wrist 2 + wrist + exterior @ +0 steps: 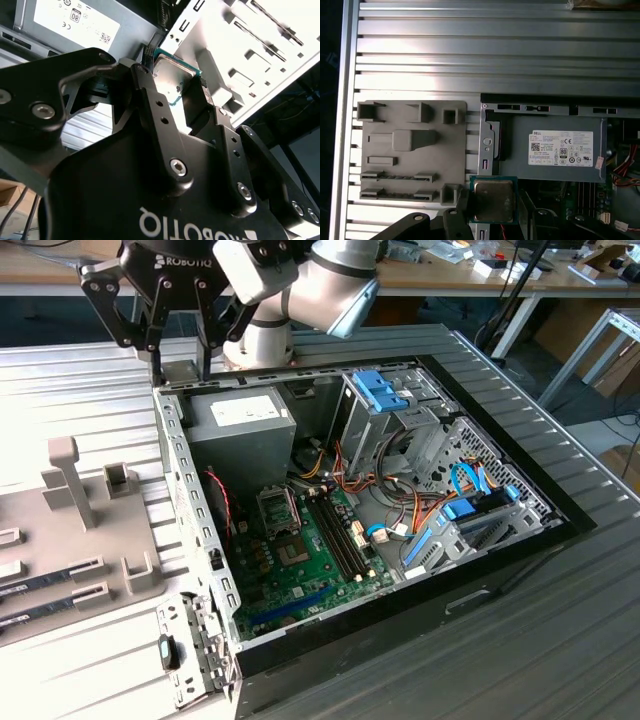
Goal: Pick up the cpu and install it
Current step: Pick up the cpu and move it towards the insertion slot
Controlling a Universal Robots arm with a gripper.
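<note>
My gripper [181, 368] hangs above the back corner of the open computer case [470, 585], over its wall beside the power supply [240, 430]. It is shut on the cpu [492, 200], a flat square chip with a silver-grey top and a thin green rim. In the second wrist view the cpu [172, 79] sits clamped by its edges between the black fingers [145, 95]. Down in the case lies the green motherboard [310, 575], with its square socket [277, 508] well below the gripper and toward the exterior view's right.
A grey fixture tray [90, 540] with slots and posts lies outside the case at the exterior view's left, also in the first wrist view [412, 150]. Drive cages [385, 405] and bundled cables [400, 505] crowd the case's far side. Everything rests on a ribbed metal table [560, 640].
</note>
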